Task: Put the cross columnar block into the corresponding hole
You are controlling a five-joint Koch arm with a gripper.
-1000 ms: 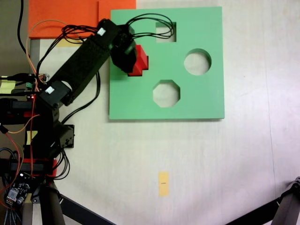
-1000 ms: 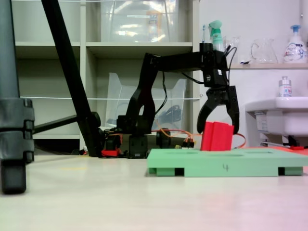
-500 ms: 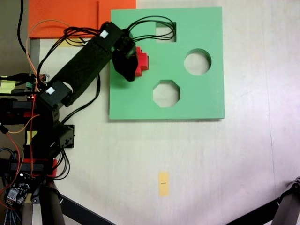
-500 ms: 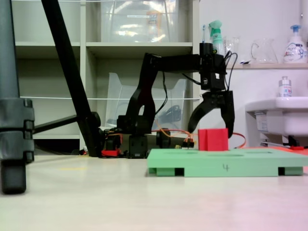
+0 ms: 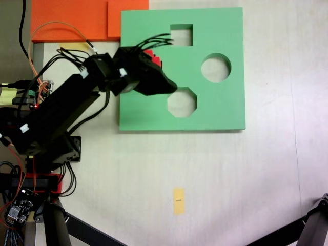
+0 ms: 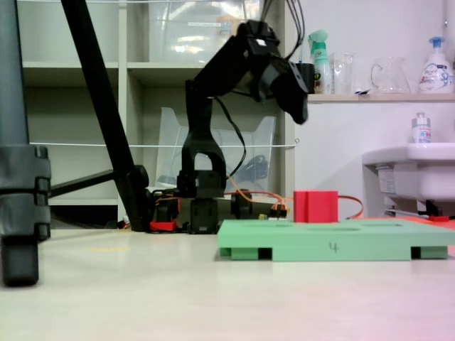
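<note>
- In the side fixed view the arm [image 6: 213,78] stands folded upward from its base at the left, the forearm slanting right and the gripper [image 6: 297,99] hanging high above the board [image 6: 334,238], pointed down.
- In the top fixed view the gripper [image 5: 166,84] reaches over the board's [image 5: 215,107] left part, covering most of the block [image 5: 154,55].
- The jaws lie one behind the other, so I cannot tell whether they are apart or together; nothing is held.
- The block [image 6: 316,206] stands upright in the board, well below the gripper and free of it.
- Half a second ago the open jaws straddled the block; since then the arm has lifted clear and the block has stayed put.
</note>
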